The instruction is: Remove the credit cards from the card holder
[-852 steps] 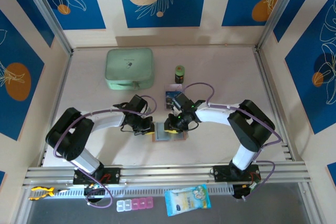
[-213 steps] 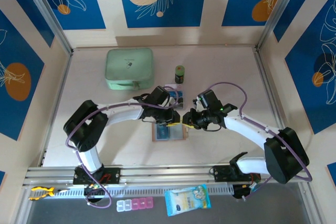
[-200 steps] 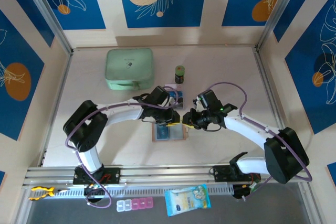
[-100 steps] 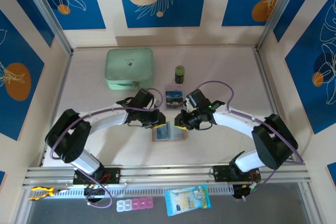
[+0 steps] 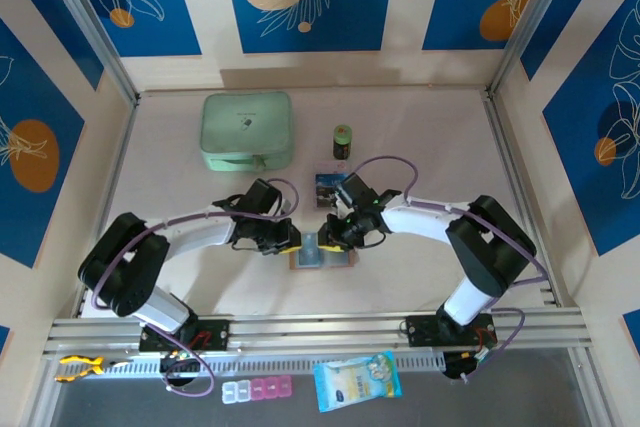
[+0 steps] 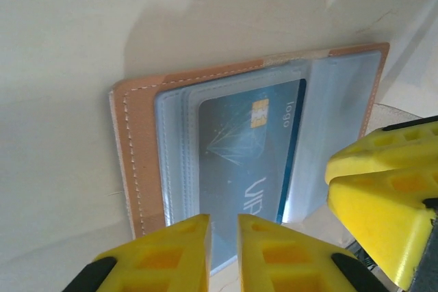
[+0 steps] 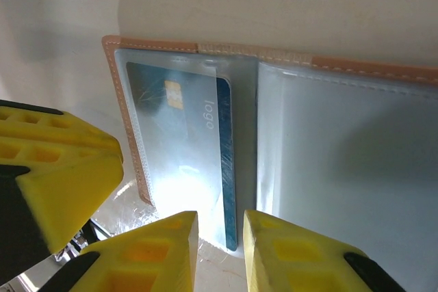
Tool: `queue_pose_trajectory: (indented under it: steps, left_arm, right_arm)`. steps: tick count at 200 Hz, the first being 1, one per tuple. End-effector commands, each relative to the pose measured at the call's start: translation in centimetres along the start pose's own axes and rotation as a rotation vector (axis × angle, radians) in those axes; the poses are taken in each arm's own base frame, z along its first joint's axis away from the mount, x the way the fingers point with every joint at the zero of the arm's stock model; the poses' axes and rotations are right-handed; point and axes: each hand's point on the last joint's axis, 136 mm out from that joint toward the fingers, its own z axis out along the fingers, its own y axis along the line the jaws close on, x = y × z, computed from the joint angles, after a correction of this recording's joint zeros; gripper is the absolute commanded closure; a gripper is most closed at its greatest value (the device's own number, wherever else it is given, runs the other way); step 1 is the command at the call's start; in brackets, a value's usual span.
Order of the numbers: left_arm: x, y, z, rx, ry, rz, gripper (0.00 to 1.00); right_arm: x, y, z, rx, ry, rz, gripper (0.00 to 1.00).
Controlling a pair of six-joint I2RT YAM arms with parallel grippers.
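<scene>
Left gripper (image 6: 224, 232) and right gripper (image 7: 220, 229) meet over the open card holder (image 5: 322, 255), mid-counter (image 5: 420, 147) towards the near edge.

Each gripper's jaws stand a slit apart at the holder's edge; whether either pinches anything I cannot tell. A blue credit card (image 6: 250, 148) sits in its clear pocket. It looks best to nip that card's edge alone and draw it out flat while the other gripper pins the holder. Far left: a mint-green case (image 5: 247, 131).
</scene>
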Motion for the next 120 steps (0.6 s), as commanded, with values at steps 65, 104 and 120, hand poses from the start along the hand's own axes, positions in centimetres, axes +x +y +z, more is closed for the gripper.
queue_pose_trajectory:
  steps: [65,104,120]
  left_arm:
    - [0.5,2.7,1.1,-0.083,0.039,-0.008,0.86]
    - [0.5,2.9,1.3,-0.089,0.046,-0.010,0.86]
    - [0.6,2.9,1.3,-0.091,0.048,-0.009,0.86]
  right_arm:
    - [-0.8,1.3,0.8,-0.016,0.007,-0.012,0.76]
    - [-0.9,1.3,1.1,-0.017,0.012,-0.014,0.76]
    - [-0.9,1.4,1.3,-0.022,0.017,-0.013,0.79]
